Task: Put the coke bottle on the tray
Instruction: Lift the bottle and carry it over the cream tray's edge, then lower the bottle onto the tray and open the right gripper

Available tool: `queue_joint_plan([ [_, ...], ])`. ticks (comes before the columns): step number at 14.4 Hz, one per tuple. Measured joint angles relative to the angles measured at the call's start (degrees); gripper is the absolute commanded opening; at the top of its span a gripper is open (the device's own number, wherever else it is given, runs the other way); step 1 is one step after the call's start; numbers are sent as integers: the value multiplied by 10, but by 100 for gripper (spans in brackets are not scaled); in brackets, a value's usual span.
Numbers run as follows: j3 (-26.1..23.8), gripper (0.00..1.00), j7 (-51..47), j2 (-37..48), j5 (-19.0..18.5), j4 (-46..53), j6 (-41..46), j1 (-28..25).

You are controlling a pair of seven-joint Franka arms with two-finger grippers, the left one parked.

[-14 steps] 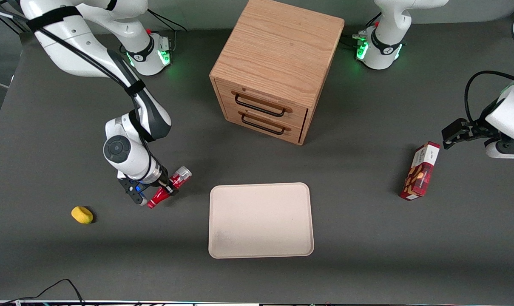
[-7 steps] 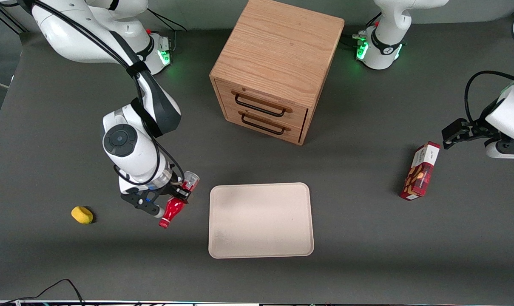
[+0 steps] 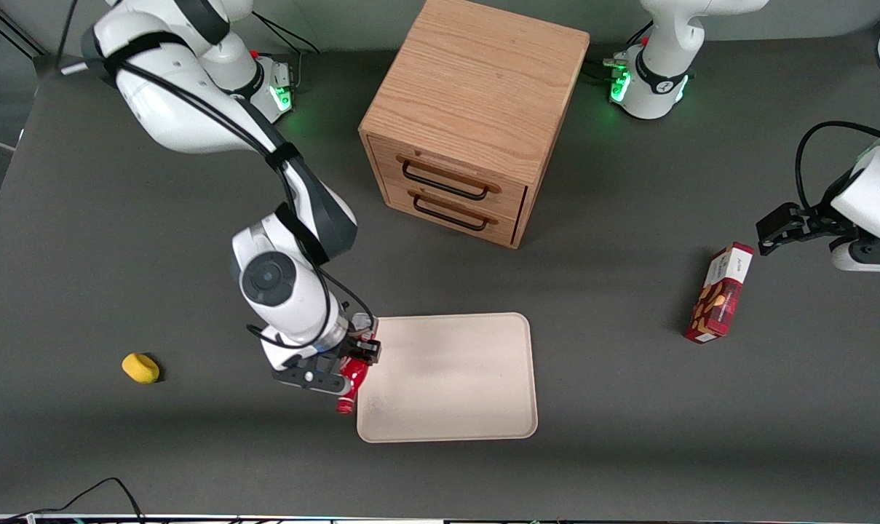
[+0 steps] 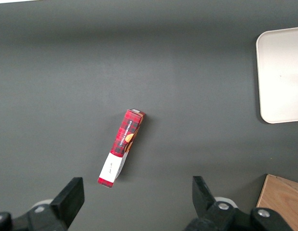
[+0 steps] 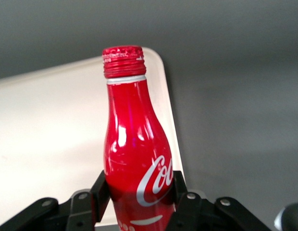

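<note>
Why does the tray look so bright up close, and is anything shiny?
Right wrist view: the tray is washed out to near white, and glare streaks the coke bottle held in the gripper. Front view: the tray is evenly beige, with green lights glowing at the arm bases.

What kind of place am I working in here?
Likely a robot lab bench: arm bases bolted to a grey table, a wooden drawer unit, and the pincer holding a bottle at the tray.

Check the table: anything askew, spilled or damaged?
Nothing spilled or damaged. The snack box lies on its side, angled, toward the parked arm's end of the table. The gripper holds the coke bottle lying level, cap toward the front camera, over the edge of the tray; that is just mid-carry.
</note>
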State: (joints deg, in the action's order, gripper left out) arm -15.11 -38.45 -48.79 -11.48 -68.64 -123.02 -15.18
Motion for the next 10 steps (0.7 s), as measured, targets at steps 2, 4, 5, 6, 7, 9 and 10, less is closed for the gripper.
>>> queue_joint_plan([
  [2, 3, 12, 42, -44, 1, 29, 16, 0],
  [4, 4, 12, 61, -71, 8, 52, 42, 0],
  [5, 4, 12, 65, -77, 16, 58, 51, 0],
  [6, 4, 12, 68, -79, 23, 61, 56, -2],
  [7, 4, 12, 69, -79, 26, 65, 61, -5],
  [9, 3, 13, 70, -80, 28, 69, 61, -10],
  [10, 3, 15, 70, -84, 28, 73, 59, -13],
])
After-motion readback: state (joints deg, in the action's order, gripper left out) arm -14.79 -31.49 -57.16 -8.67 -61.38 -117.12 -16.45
